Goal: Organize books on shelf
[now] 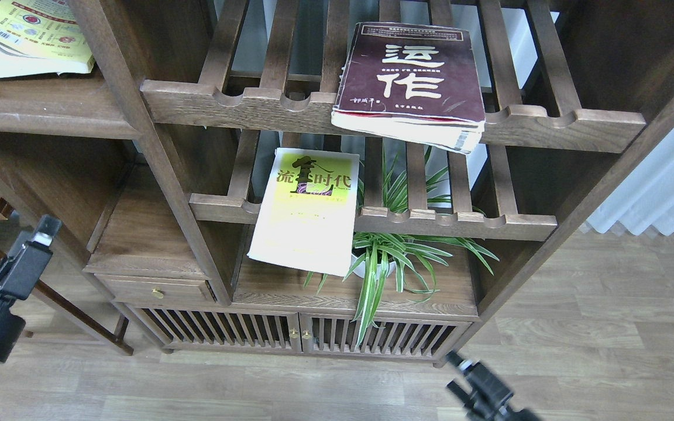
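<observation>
Books are sitting in three separate spots on the dark wooden shelving unit, none of them in a gripper. Nearest, at about five o'clock, the right gripper [466,374] is poking up from the bottom edge over the wood-look floor [577,351]; it is too dark and small for me to tell whether it is spread or clenched. At about eight o'clock the left gripper [41,231] is hanging beside the unit, holding nothing, and its fingers cannot be told apart either. Farther in, near the centre, the thin yellow-green-and-white book [308,213] is lying face up on the lower slatted rack [460,222], its near edge jutting out past the scalloped rail, just beside a potted spider plant [387,257] at its four o'clock. Beyond that, at about one o'clock, the thick maroon book [413,82] with big white characters is resting on the upper slatted rack [547,120], overhanging the front rail. Farthest, at eleven o'clock, the yellow-backed book [33,35] is lying on the flat plank shelf [38,111].
</observation>
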Action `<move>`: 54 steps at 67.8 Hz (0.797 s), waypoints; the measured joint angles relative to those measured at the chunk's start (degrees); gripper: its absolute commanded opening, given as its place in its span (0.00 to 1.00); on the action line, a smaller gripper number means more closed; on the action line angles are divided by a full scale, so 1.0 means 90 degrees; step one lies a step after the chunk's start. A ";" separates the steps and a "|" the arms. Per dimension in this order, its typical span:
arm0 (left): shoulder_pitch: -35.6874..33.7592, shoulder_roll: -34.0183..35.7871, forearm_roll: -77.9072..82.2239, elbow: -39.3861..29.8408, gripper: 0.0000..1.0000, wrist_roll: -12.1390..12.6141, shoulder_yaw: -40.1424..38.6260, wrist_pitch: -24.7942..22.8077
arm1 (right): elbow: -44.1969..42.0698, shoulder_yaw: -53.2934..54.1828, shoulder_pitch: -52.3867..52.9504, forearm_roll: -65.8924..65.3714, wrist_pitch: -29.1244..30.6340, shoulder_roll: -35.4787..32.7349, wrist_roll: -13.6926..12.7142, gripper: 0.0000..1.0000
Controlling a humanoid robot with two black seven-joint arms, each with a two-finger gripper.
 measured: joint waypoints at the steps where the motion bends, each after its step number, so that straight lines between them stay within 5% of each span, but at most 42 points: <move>1: 0.0005 -0.0002 0.0000 0.0000 0.99 0.0000 0.0000 0.0000 | 0.0052 0.0019 0.0017 0.0010 0.0000 -0.0049 0.0000 0.99; 35: 0.0098 -0.0018 -0.0001 0.0044 0.99 0.0014 -0.0030 0.0000 | 0.0411 -0.0040 0.1187 0.0062 0.0000 -0.0216 0.0001 0.99; 54: 0.0127 -0.0036 -0.0001 0.0093 0.99 0.0016 -0.0015 0.0000 | 0.0425 -0.0441 0.1596 -0.0190 0.0000 0.0665 -0.0012 0.99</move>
